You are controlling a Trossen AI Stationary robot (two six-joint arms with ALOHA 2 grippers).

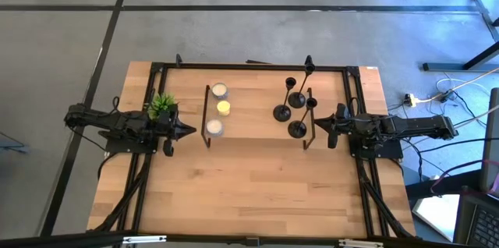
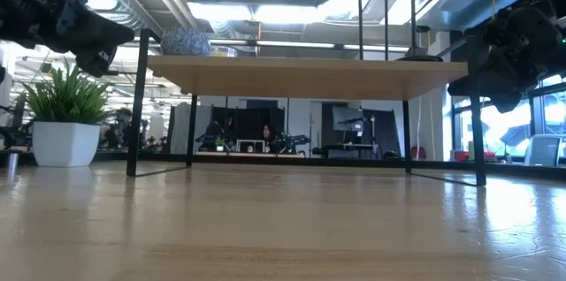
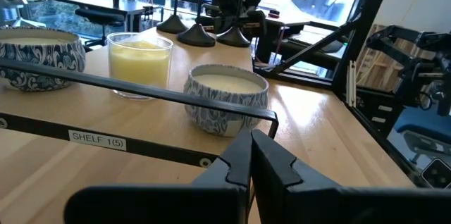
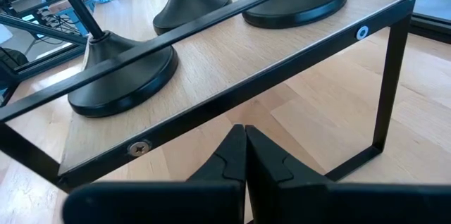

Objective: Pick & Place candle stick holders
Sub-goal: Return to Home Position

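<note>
The left arm point(image 1: 117, 123) lies folded low and stretched sideways, its wrist pointing inward toward the other arm. The left gripper point(image 1: 191, 131) sits at its tip. In the left wrist view its two dark fingers point(image 3: 236, 160) meet flat against each other (only a thin seam shows between them). The right arm point(image 1: 398, 129) mirrors that pose from the opposite side, wrist level and pointing inward. The right gripper point(image 1: 317, 122) faces the left one, well apart from it, and its fingers are likewise pressed together tip to tip. In the low view both grippers hang raised, one at each side, angled slightly downward.
</note>
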